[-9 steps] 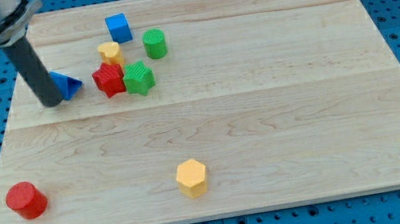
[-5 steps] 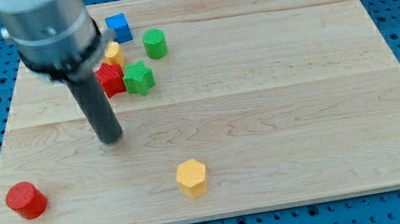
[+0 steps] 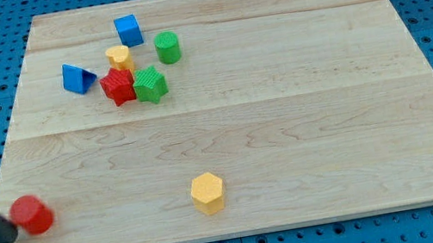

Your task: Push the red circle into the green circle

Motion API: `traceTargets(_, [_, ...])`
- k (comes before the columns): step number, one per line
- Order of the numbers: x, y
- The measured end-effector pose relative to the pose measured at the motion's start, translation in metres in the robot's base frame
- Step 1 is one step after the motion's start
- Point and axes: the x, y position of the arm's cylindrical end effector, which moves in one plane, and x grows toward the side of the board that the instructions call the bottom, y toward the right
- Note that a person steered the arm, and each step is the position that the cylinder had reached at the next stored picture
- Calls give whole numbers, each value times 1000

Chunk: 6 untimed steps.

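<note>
The red circle [image 3: 32,214] lies near the board's bottom left corner. The green circle [image 3: 167,47] stands near the view's top, left of centre, far from the red one. My rod comes in from the view's left edge and my tip [image 3: 6,238] rests on the board just left of the red circle, touching or almost touching it.
A cluster lies beside the green circle: a blue square [image 3: 128,30], a yellow block [image 3: 118,58], a red star [image 3: 117,86], a green star [image 3: 150,85] and a blue triangle [image 3: 78,77]. A yellow hexagon [image 3: 208,192] lies at the bottom centre. The wooden board [image 3: 302,108] sits on a blue pegboard.
My rod has moved from beside the blue triangle, across the board's middle left, down to the bottom left beside the red circle. The red circle has shifted slightly right.
</note>
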Motion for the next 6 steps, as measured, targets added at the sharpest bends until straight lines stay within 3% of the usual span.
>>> traceTargets(1, [-43,18])
traceTargets(4, [21,61])
traceTargets(5, [3,102])
traceTargets(6, [-43,105])
